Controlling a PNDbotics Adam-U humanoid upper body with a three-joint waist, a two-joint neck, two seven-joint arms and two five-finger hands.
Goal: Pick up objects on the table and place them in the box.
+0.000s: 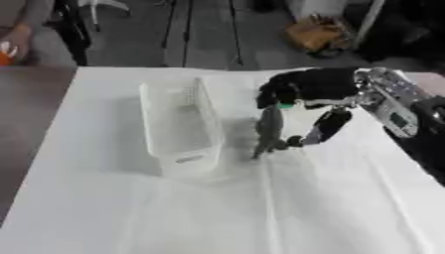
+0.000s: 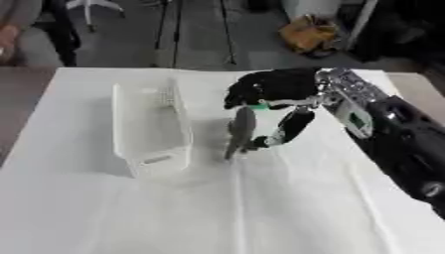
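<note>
**Right hand reaches for a grey object beside the white box**

The right hand (image 1: 309,88) comes in from the right side, black with a silver wrist, and sits above the worktop (image 1: 217,208) just to the right of the box (image 1: 178,124). Its fingers (image 1: 269,96) reach out over the top of a slim grey object (image 1: 267,131), and the thumb (image 1: 326,128) bends in from the right towards the object's lower part, but the hand is still open. A small green patch (image 1: 285,105) shows at the object's upper end, right under the fingers.

The grey object is nearly upright, long and narrow, a little wider in its middle and tapering to its lower end; whether it touches the cloth cannot be told. It is outside the box, just beside its right wall.

The box is white, long and narrow, with slotted or mesh-like walls. A small greyish patch shows at its near end; what it is cannot be told. A small plate on the silver wrist bears nothing legible.

The worktop is covered with a white cloth with creases running towards the near edge.

The left hand shows in neither view.
</note>
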